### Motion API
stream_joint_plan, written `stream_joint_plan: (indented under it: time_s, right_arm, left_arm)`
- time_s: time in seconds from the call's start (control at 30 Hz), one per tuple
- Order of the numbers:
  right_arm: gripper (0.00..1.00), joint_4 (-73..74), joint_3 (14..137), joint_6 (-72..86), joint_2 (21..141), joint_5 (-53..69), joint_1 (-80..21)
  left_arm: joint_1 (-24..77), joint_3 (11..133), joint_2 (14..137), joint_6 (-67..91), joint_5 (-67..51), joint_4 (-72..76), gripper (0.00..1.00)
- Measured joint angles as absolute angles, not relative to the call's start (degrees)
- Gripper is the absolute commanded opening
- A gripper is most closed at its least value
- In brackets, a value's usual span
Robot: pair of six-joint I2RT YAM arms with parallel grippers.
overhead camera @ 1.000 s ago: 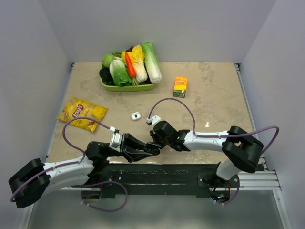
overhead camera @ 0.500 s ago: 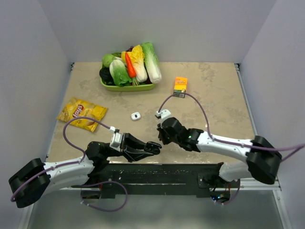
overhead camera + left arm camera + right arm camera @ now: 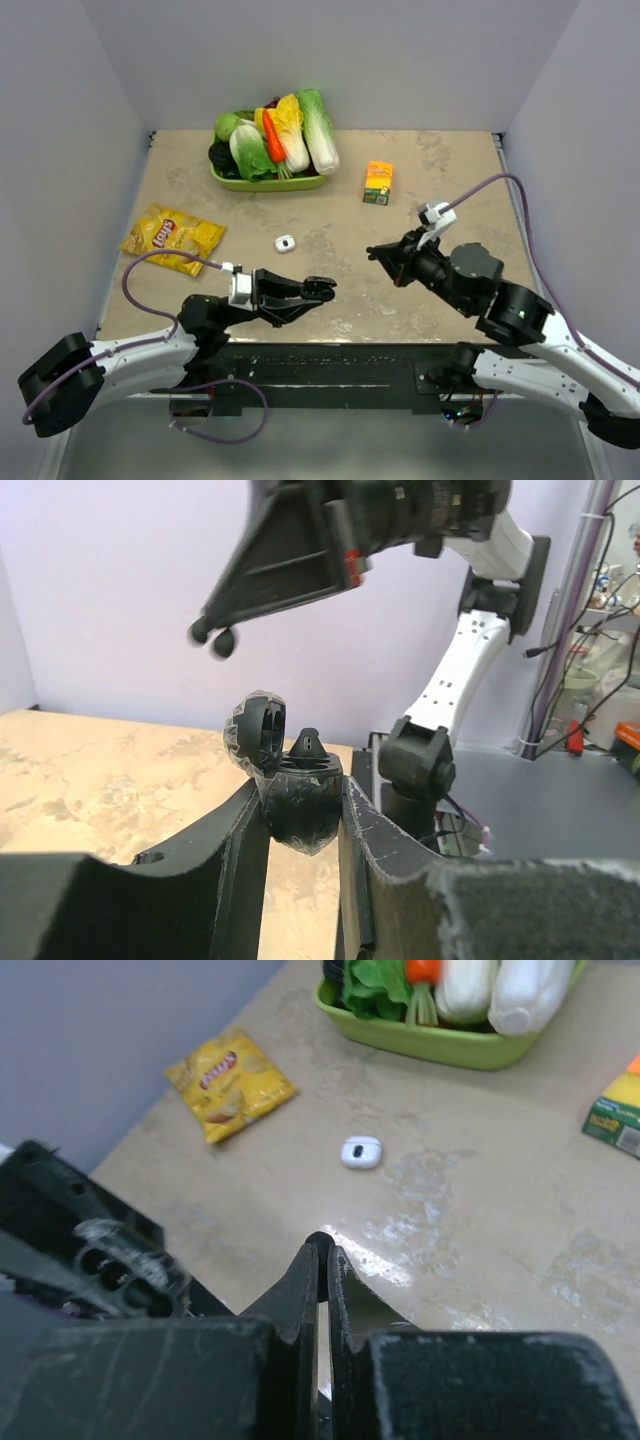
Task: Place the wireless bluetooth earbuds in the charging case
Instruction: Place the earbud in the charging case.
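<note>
**Case Held Open, Free Gripper Facing the White Earbud Case**

The left gripper (image 3: 313, 291) is clamping the black charging case (image 3: 298, 810) between its fingers. The lid (image 3: 252, 730) is hanging open and a black earbud (image 3: 308, 743) is poking up from one well. The right gripper (image 3: 322, 1253) is pressing its fingers together on nothing visible, hovering off the case's right. The white earbud (image 3: 285, 243) case is lying ahead of that gripper, long axis crosswise to the fingers. It is nearer the left arm, which is occupied. It is resting on the tan table (image 3: 450, 190), well apart from the chip bag (image 3: 170, 238), vegetable tray (image 3: 265, 184) and juice box (image 3: 378, 182). Grey walls are closing in three sides.
</note>
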State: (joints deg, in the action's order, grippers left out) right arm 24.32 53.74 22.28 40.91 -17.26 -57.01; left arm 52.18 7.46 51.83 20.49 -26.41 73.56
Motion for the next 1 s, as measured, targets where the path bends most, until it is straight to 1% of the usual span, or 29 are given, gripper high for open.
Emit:
stream_joint_plan:
  time_s: [0.17,0.3,0.5,0.77,1.0]
  right_arm:
    - [0.00,23.68,54.57,18.48,35.73,-9.02,-57.04]
    - [0.00,23.77,57.36,14.76,37.80,1.37,-57.04]
    - [0.00,24.43,58.17,11.07,39.77,10.76,-57.06]
    - [0.00,24.95,59.29,8.12,40.60,18.68,-57.08]
    - [0.00,25.28,59.29,7.31,41.71,20.32,-57.45]
  left_arm:
    - [51.37,11.07,54.87,19.90,-26.94,73.63,0.00]
    - [51.09,12.84,57.52,20.12,-29.30,73.63,0.00]
    - [50.74,14.92,61.25,22.33,-34.00,73.63,0.00]
    - [49.80,19.09,66.96,29.10,-41.10,74.08,0.00]
    - [49.52,21.26,71.50,34.41,-43.99,74.06,0.00]
